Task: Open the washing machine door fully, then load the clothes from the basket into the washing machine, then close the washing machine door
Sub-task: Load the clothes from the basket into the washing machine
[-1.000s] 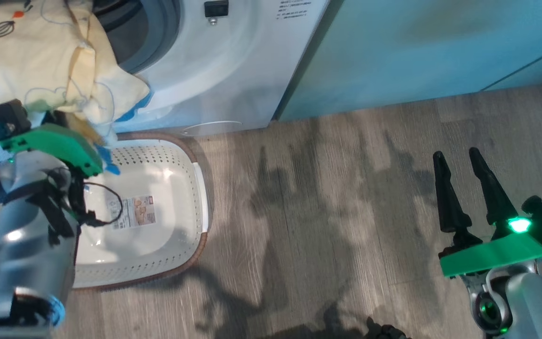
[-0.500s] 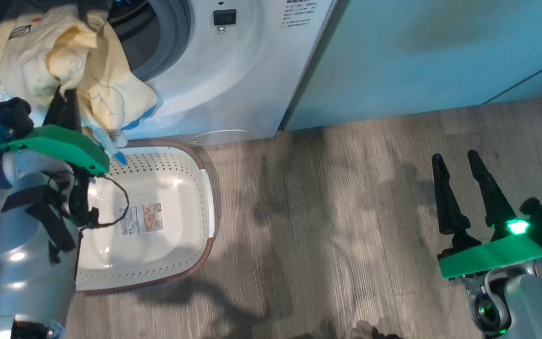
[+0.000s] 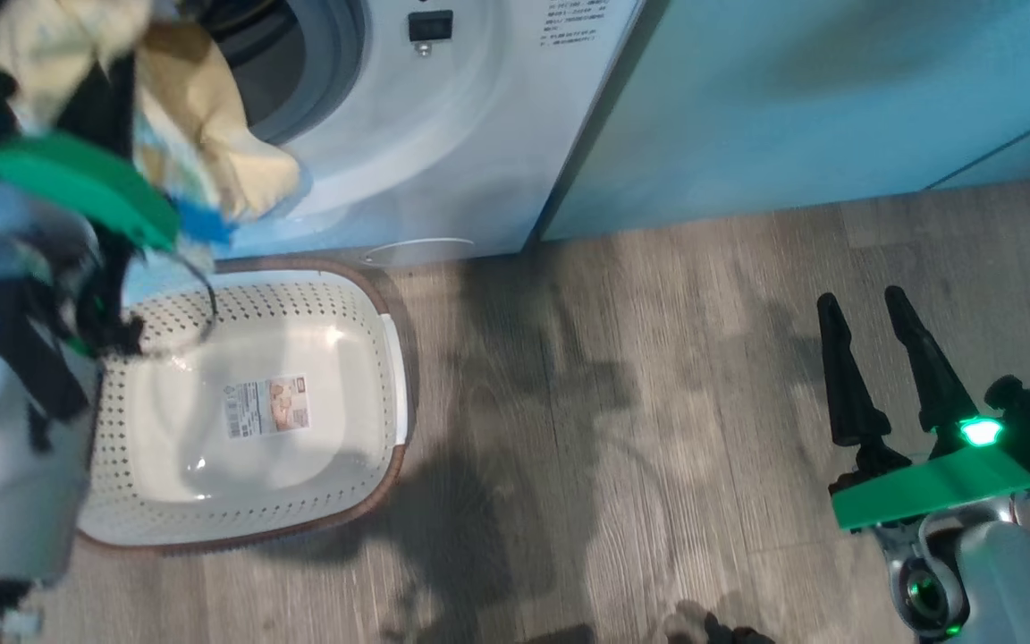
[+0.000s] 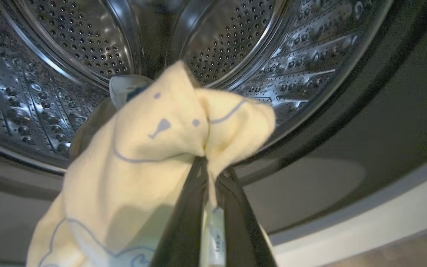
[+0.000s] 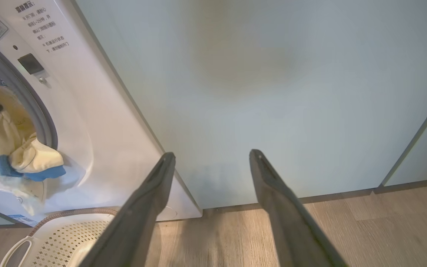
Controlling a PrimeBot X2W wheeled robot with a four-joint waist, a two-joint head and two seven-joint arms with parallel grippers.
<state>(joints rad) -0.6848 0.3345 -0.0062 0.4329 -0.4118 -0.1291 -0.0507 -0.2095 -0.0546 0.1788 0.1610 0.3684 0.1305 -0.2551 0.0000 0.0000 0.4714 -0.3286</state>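
Observation:
The white washing machine [image 3: 443,152] stands at the top left with its grey-ringed opening [image 3: 336,63] uncovered; its door is out of view. My left gripper [image 4: 210,167] is shut on pale yellow clothes [image 4: 143,148] with blue line drawings, held at the mouth of the steel drum [image 4: 50,74]. The clothes [image 3: 211,143] hang over the opening's lower edge, a pale end lowest, below the blue trim. Below them on the floor sits the white basket [image 3: 390,349], showing its bare bottom and label. My right gripper [image 3: 873,344] hovers open over the floor far to the right, holding nothing.
Pale green cabinets [image 3: 837,98] stand to the right of the machine. Grey wood floor [image 3: 613,429] stretches between the basket and my right arm. The right wrist view takes in the cabinet front [image 5: 272,92], the machine's side, the hanging clothes [image 5: 17,152] and the basket's handle [image 5: 17,248].
My left arm has lifted the clothes up from above the basket to the drum's mouth. The right gripper has stayed put, open.

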